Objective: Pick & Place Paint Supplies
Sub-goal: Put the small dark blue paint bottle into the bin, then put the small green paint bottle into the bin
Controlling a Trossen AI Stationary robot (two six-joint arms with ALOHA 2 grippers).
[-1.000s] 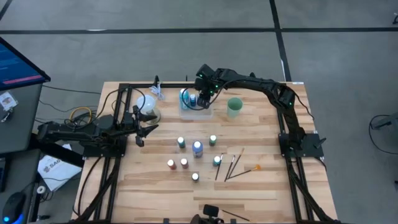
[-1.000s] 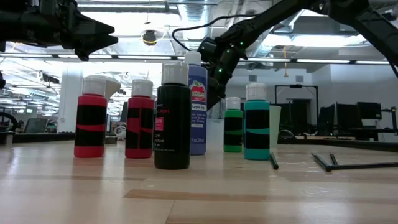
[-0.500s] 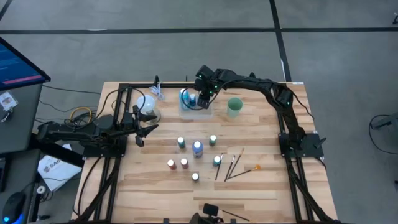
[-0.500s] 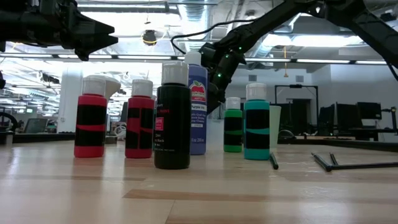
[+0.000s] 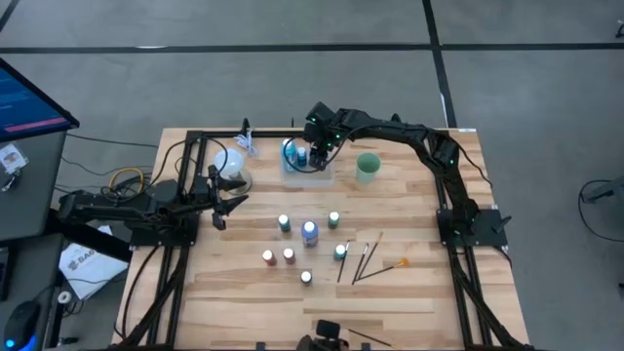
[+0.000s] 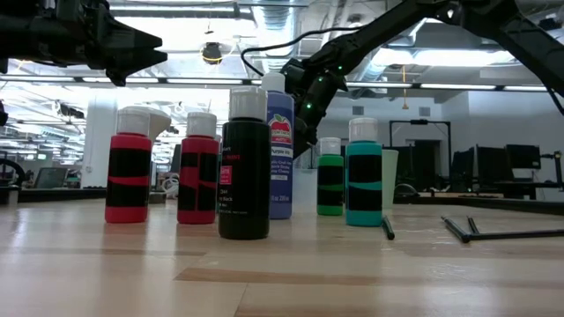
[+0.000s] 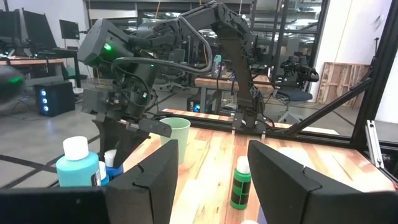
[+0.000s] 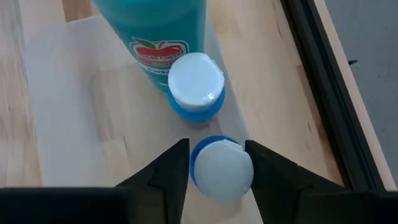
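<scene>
Roughly a third done, at a guess. Counting three paint bottles in the clear tray [image 5: 328, 176] at the far middle of the surface [image 5: 419, 292]: a tall teal bottle [image 8: 163, 38], a small blue bottle [image 8: 196, 88] touching it, and a second blue bottle [image 8: 221, 169] just beside that one, white cap up.

Still to move: seven white-capped bottles standing in a loose cluster [image 5: 309, 232] mid-surface, well apart from the tray, seen from the low view as red, black, blue, green and teal. Also waiting: the thin dark-handled brushes [image 5: 363, 259] lying near the cluster's right side, one orange-tipped brush [image 5: 401, 263] among them. Nothing visible yet in the translucent green cup [image 5: 368, 168] beside the tray.

Working now with the right gripper [image 5: 314, 151], hovering low over the tray and directly above the second blue bottle's cap. Cannot tell whether gripping that bottle or already letting go.

Idling with the left gripper [image 7: 211, 177] above the middle-left part of the surface, fingers [image 7: 155, 177] spread apart, holding nothing.

Compared with a second ago: hardly any change. Sits almost unmoved over the tray, going by the low view of the right wrist. Same seven bottles, same brushes, same left arm pose.
</scene>
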